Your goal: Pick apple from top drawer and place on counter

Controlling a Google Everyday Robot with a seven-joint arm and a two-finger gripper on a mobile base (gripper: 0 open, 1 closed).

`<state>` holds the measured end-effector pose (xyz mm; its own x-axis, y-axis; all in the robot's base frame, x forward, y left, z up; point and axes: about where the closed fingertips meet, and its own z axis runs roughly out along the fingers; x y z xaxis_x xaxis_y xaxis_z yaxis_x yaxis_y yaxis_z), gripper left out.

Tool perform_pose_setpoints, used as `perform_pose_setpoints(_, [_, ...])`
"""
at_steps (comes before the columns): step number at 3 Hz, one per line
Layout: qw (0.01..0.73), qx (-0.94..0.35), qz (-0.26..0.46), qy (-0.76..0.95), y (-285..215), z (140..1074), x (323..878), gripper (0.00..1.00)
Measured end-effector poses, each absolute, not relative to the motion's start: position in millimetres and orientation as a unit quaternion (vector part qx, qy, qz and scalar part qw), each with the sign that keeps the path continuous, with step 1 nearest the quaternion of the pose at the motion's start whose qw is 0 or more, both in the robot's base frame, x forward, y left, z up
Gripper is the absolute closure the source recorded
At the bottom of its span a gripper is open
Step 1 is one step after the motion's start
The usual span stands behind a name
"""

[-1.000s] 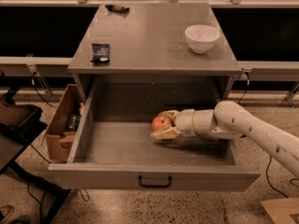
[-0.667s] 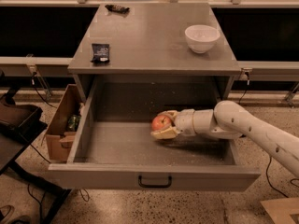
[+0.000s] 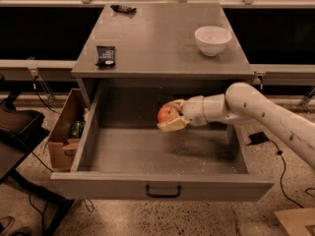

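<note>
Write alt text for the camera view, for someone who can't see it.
A white robot arm's claw grips a red apple inside an open grey drawer. On the counter above sit a white bowl and a dark packet.

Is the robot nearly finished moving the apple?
About halfway. Done: the top drawer is open and the end effector is shut on the apple. In hand: the apple is held inside the drawer, seemingly off its floor. Left: lift it out and set it on the counter, where the white bowl sits.
</note>
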<state>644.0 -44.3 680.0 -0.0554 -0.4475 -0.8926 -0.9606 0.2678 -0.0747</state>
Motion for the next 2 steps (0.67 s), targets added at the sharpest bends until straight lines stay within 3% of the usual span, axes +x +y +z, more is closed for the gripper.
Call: perform_pose_setpoints(2, [0.428,-0.567,0.267,0.651,-62,875,660,1.0])
